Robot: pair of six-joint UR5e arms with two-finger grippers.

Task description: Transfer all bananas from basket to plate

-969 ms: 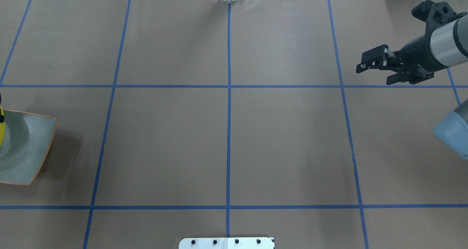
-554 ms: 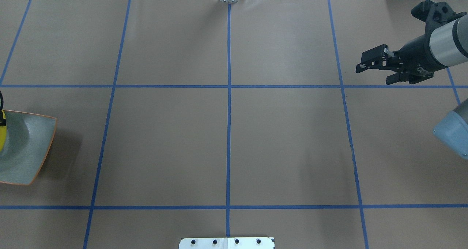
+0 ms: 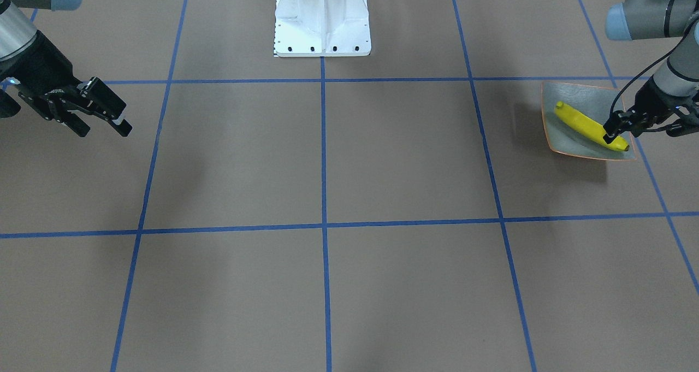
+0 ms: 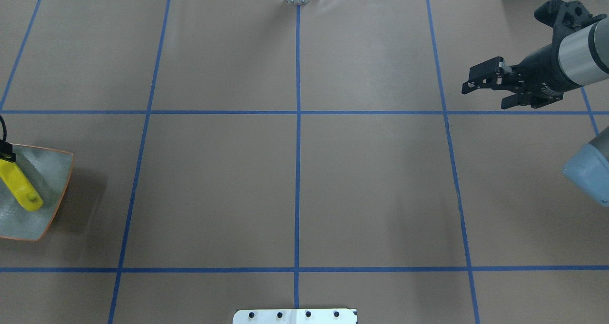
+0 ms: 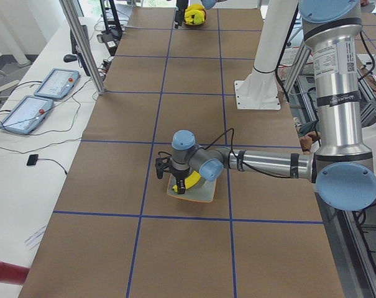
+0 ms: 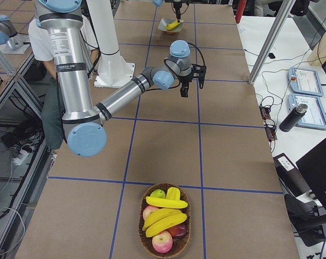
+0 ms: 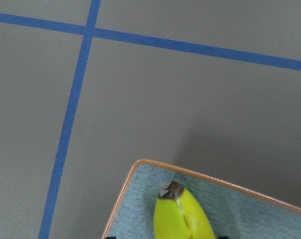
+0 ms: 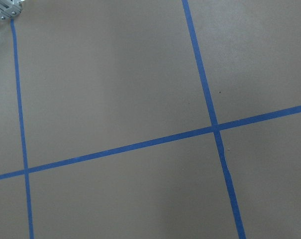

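One yellow banana [image 3: 584,123] lies slantwise in the grey-green plate [image 3: 568,142] at the table's left end. My left gripper [image 3: 612,131] reaches down onto its near end and is opening around it. From overhead only a finger of the left gripper [image 4: 4,149] shows, on the banana [image 4: 21,186] in the plate [image 4: 47,171]. The left wrist view shows the banana's tip [image 7: 185,219] inside the plate's corner [image 7: 135,199]. The basket [image 6: 146,245] stands at the far right end with other bananas [image 6: 163,203] in it. My right gripper [image 4: 485,98] hovers open and holds nothing.
Apples [image 6: 163,241] share the basket with the bananas. The robot's white base [image 3: 322,17] stands at the middle of the near edge. Blue tape lines grid the brown table. Tablets [image 6: 308,81] and a bottle [image 6: 292,117] lie on a side bench.
The banana has swung from the view's left edge out across the plate. The left gripper stays at about the same spot. The right gripper has stayed still.
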